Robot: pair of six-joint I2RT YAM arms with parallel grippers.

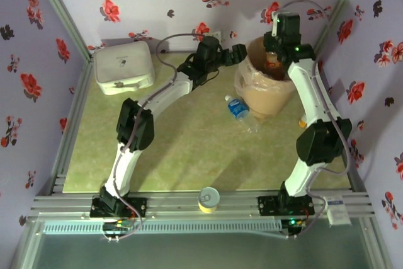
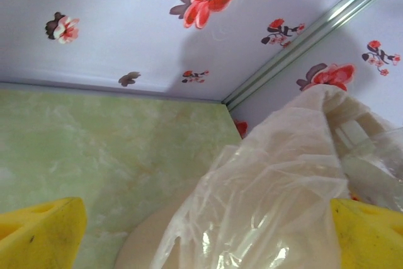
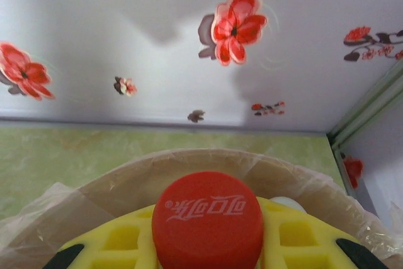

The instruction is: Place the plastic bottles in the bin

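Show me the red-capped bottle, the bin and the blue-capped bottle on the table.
red-capped bottle (image 3: 208, 218): right wrist view, top of its red cap.
bin (image 1: 267, 96): top external view, its beige outer wall.
blue-capped bottle (image 1: 237, 109): top external view, its blue label.

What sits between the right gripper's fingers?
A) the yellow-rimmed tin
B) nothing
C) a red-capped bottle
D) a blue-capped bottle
C: in the right wrist view the right gripper holds a red-capped bottle between its yellow fingers, above the bin.
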